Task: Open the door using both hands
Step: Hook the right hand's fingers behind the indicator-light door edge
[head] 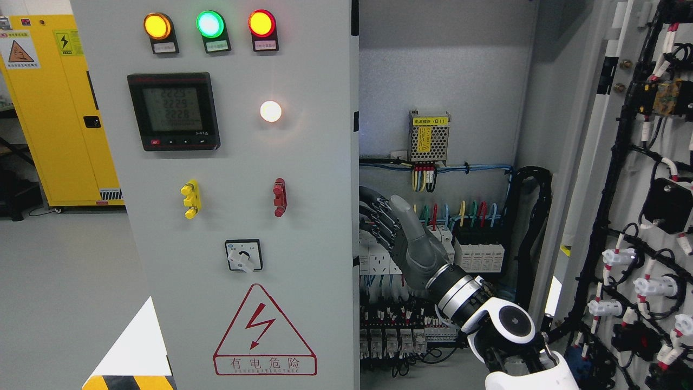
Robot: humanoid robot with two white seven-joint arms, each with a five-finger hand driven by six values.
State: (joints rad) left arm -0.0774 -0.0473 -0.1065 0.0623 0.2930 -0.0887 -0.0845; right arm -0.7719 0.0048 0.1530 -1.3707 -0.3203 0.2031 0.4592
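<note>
Inside the cabinet, right hand [400,238] extends fingers [379,214] behind left door [303,216] edge.

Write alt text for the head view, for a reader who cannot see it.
The robot's right hand reaches into an electrical cabinet beside the inner edge of its grey left door, fingers extended at that edge. The door carries four lit indicator lamps and a digital meter; the right door stands open, showing wiring.

An industrial electrical workshop or test lab: a tall grey steel switchgear cabinet [238,227] carries lit indicator lamps, a black digital meter [174,111] and a red high-voltage warning triangle [265,333], bundled wiring fills its interior, and a yellow metal safety cabinet [59,108] stands behind.
</note>
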